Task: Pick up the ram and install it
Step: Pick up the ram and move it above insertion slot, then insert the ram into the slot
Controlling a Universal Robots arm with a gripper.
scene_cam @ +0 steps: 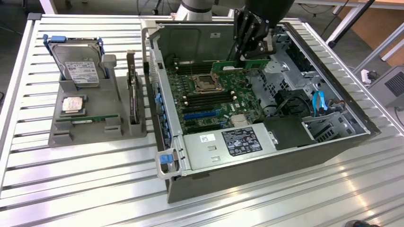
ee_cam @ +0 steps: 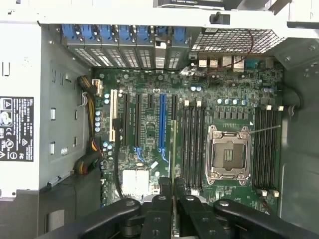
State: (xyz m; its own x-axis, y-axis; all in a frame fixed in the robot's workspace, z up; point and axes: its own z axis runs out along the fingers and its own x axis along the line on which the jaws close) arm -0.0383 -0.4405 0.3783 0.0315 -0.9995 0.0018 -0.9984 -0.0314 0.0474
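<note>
The tool is closed on the ram, whose long axis lies parallel to the slots just beside it

One case, one motherboard, one socket on it. Two banks of memory slots. One gripper, one ram in its grip. One rack: one hard drive, one card, one CPU, one ram.

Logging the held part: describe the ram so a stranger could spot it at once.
Find the open computer case on the slatted table, then the motherboard inside. Over it, the ram is the thin green stick clamped in the black end effector; the neighbouring memory slots are black.
</note>
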